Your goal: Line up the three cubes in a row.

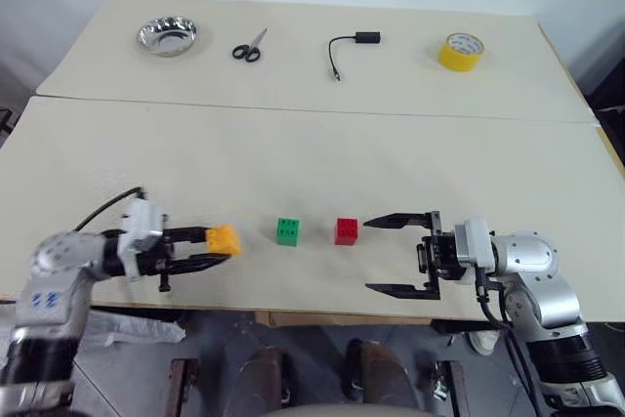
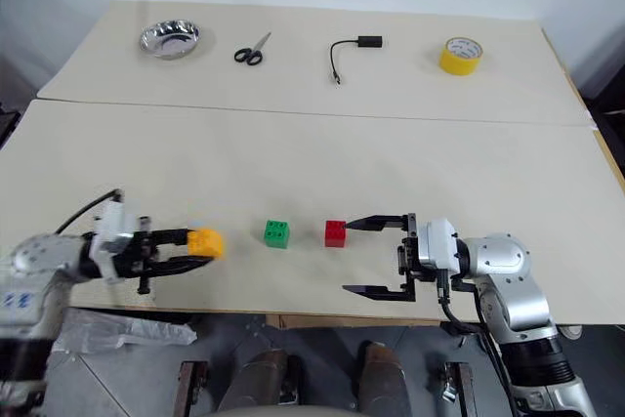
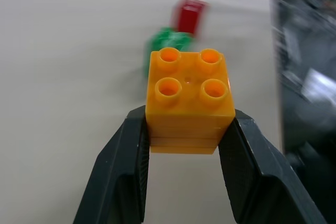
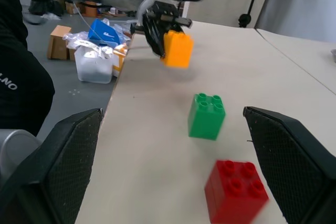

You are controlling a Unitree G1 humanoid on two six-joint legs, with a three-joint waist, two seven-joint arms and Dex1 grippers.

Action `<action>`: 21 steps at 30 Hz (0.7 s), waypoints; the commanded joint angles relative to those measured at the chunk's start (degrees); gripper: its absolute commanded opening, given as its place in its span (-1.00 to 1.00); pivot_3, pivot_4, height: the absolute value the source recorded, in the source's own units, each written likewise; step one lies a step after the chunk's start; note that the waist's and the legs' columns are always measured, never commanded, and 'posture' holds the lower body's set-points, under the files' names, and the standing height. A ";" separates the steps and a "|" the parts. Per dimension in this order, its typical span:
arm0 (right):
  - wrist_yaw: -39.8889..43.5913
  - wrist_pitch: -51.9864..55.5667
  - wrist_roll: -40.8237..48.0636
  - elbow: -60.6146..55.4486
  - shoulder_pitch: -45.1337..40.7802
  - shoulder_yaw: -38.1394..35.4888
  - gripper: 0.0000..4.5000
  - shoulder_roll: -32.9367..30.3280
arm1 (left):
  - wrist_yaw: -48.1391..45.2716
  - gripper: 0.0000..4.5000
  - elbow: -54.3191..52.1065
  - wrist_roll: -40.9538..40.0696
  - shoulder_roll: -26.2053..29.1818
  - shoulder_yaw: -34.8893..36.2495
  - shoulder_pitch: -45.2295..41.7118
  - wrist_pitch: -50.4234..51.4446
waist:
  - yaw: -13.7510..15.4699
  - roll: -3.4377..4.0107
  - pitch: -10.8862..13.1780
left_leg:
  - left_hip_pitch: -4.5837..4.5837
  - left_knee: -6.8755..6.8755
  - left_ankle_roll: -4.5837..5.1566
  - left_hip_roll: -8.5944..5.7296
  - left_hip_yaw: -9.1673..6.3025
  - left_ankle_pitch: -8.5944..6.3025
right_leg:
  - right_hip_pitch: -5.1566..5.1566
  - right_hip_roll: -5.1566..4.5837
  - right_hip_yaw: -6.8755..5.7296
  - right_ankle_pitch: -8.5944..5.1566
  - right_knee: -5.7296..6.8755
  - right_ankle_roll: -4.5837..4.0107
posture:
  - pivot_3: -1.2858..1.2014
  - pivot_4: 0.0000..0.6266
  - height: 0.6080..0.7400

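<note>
My left gripper [image 1: 217, 249] is shut on the yellow-orange cube [image 1: 224, 238], holding it just above the table near the front edge; its four studs face the left wrist camera [image 3: 189, 95]. To its right the green cube [image 1: 288, 230] and the red cube [image 1: 347, 230] rest side by side on the table, a small gap between them. My right gripper [image 1: 391, 255] stands open just right of the red cube, fingers pointing at it, nothing between them. The right wrist view has the red cube [image 4: 233, 191], the green cube [image 4: 206, 115] and the held cube [image 4: 177, 49] in a line.
Along the far table lie a metal bowl [image 1: 167, 35], scissors [image 1: 249, 46], a black cable with adapter [image 1: 352, 49] and a yellow tape roll [image 1: 460, 51]. A seam [image 1: 312, 109] joins the two tables. Bags and boxes [image 4: 97, 51] sit on the floor beside the table.
</note>
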 commanded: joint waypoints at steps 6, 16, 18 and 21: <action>-0.08 0.34 2.06 -1.36 1.48 -4.25 1.00 -3.10 | -9.82 -0.34 27.07 6.47 -0.05 -4.73 -16.06 -15.48 | -0.16 -0.01 0.00 | -0.06 -0.02 0.00 -0.09 0.11 0.00 | -0.10 0.06 -0.13 0.00 0.00 0.00 | 0.03 -0.52 1.00; -2.26 0.46 1.58 -3.46 4.13 -4.60 1.00 -2.87 | -10.59 -0.34 33.00 2.80 2.50 -12.73 -18.85 -19.68 | -0.07 -0.01 0.00 | -0.06 0.04 0.04 0.04 0.07 0.02 | -0.09 -0.02 -0.11 0.00 0.08 0.01 | 0.03 -0.52 1.00; -2.30 0.41 1.57 -3.32 4.13 -4.51 1.00 -2.91 | -10.59 -0.34 33.78 2.94 2.30 -13.58 -19.24 -20.21 | -0.02 -0.01 0.00 | -0.06 0.04 0.04 0.03 0.07 0.02 | -0.09 -0.03 -0.10 0.00 0.08 0.01 | 0.03 -0.52 1.00; -2.17 0.49 1.60 -3.03 3.92 -4.35 1.00 -2.95 | -10.59 -0.34 33.64 1.98 2.84 -15.29 -19.45 -18.00 | 0.07 -0.01 0.00 | -0.06 0.05 0.06 0.00 0.05 0.03 | -0.07 -0.04 -0.11 0.00 0.08 0.02 | 0.03 -0.52 1.00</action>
